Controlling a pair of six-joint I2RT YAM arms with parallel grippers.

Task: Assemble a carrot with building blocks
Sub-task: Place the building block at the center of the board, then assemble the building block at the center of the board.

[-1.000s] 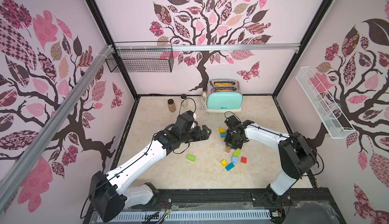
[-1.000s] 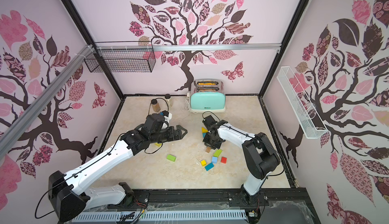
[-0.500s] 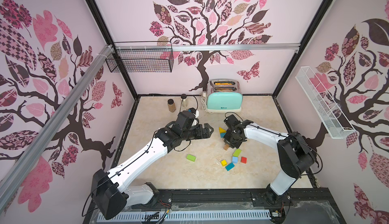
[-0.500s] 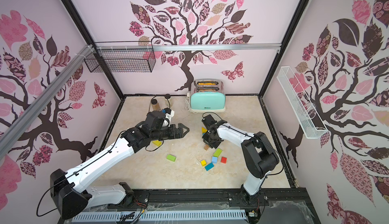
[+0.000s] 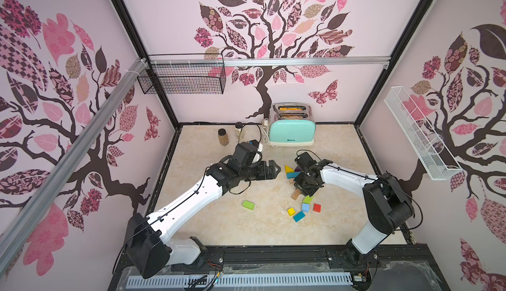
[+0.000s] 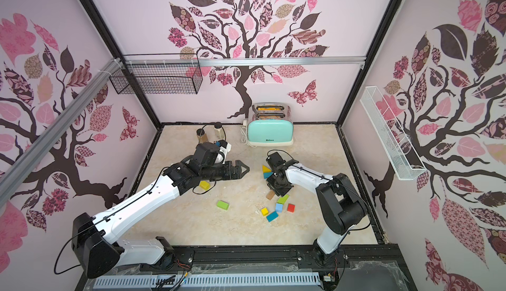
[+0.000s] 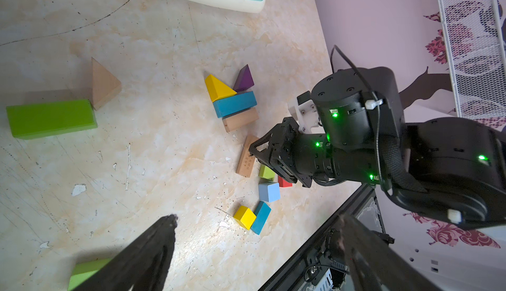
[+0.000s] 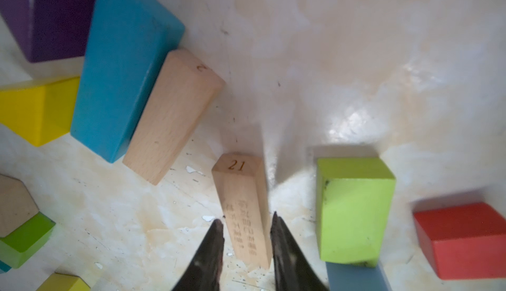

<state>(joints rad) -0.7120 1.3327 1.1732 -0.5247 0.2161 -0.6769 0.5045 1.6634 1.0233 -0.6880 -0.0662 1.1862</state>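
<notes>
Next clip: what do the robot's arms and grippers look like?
The left arm and right arm share white link shells, black joint housings and thin black external cables. Green lights dot the right wrist. The left gripper and right gripper are black, with tapered pointed jaws.

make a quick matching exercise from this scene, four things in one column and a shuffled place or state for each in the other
Things
1. tan bar marked 21
2. long teal bar
3. red block
4. left gripper

Places or states
A. open, holding nothing
B. beside a light blue cube
C. straddled by the fingertips of the right gripper
D. pressed between a yellow wedge and a plain tan bar

Pairs: 1-C, 2-D, 3-B, 4-A
</notes>
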